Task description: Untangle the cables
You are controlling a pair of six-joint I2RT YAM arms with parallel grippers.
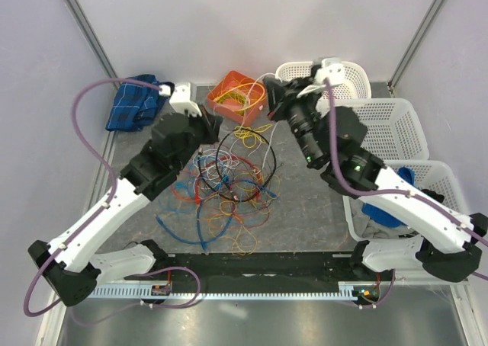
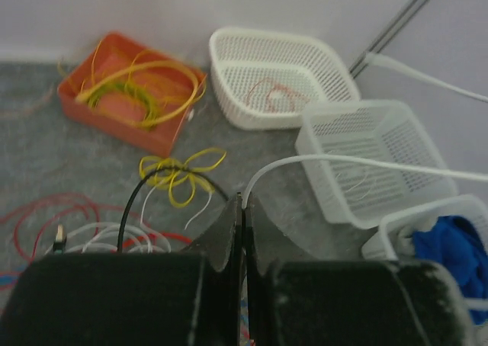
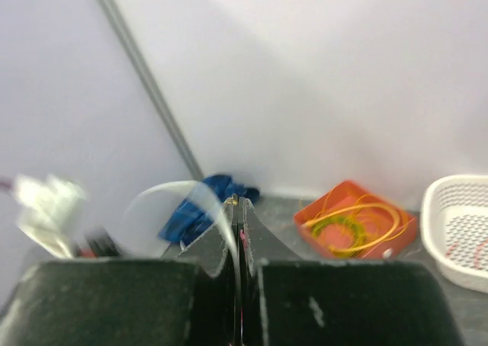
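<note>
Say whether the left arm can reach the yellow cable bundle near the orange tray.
Probably yes: the yellow bundle lies just ahead of the left tool, only a thin black cable crossing by it. But that tool is shut on a white cable, so it must let go first.

We see the cables (image 1: 229, 184) as a loose tangle mid-table. Red, orange and white strands are knotted under wide black loops (image 1: 272, 161). Blue ones (image 1: 204, 222) trail near-left, and thin yellow strands spread along the near side. More yellow cable (image 1: 238, 98) lies coiled in the orange tray (image 1: 229, 78), far behind the heap. A white cable (image 2: 328, 159) arcs up and rightward through the air.
</note>
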